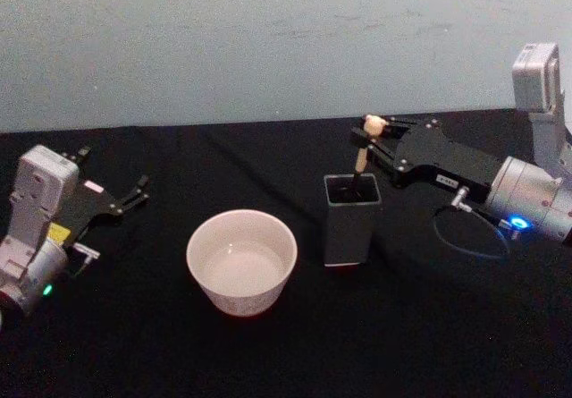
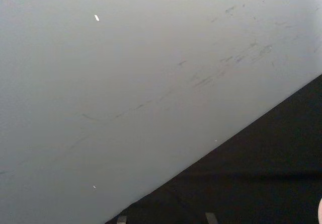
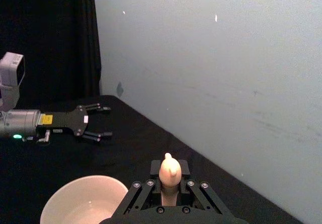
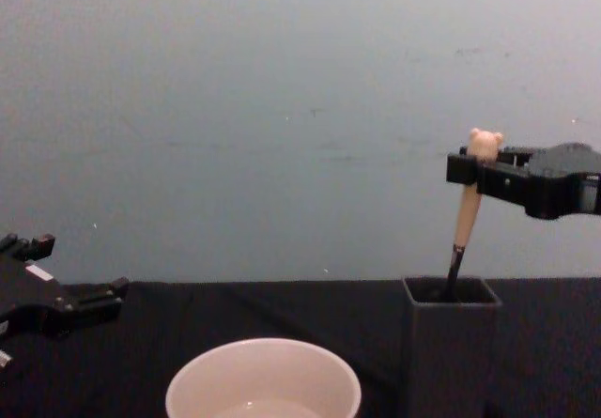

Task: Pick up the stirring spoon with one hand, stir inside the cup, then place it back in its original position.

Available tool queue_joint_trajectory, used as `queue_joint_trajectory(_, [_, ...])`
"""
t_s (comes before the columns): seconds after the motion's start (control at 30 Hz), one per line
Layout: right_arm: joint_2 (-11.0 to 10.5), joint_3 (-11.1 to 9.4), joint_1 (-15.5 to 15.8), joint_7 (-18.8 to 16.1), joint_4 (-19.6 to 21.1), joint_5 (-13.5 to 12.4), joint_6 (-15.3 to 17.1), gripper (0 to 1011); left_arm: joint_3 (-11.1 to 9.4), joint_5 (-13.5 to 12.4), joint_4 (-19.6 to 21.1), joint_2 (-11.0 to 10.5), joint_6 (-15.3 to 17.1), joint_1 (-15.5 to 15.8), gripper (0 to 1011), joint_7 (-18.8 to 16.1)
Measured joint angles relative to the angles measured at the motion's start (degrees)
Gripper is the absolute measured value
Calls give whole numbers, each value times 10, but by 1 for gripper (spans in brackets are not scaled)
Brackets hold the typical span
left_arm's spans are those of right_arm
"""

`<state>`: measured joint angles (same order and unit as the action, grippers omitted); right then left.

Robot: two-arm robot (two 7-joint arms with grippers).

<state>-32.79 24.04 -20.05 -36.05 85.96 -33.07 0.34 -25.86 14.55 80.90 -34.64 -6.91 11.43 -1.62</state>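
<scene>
While the stirring spoon (image 1: 365, 152) stood in the dark grey square-sided holder (image 1: 352, 220), the right hand (image 1: 374, 139) was pinching the beige handle just under the small bear head. In the chest view the spoon (image 4: 467, 213) leaned slightly, its thin dark stem dipping into the holder (image 4: 451, 343) and its bowl hidden inside. The right hand (image 4: 472, 170) reached in from the right, level with the bear head, well above the holder's rim. From the right wrist view the bear head (image 3: 169, 169) rose between the fingers (image 3: 146, 190) of that hand.

The cup (image 1: 241, 260), wide and cream-white, sat on the black desk (image 1: 134, 344) just left of the holder and a little nearer, apart from it. Whether it held anything I cannot tell.

The left hand (image 1: 136, 193) rested low at the far left of the desk, well apart from the cup, its fingers spread and holding nothing. A pale wall (image 1: 268, 40) stood behind the desk.
</scene>
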Motion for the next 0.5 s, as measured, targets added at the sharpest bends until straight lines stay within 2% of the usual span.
queue_joint_trajectory(0.5, [23,37,-38,-9,-74,8,21,188,0,0,0,0,0,0,1001,0])
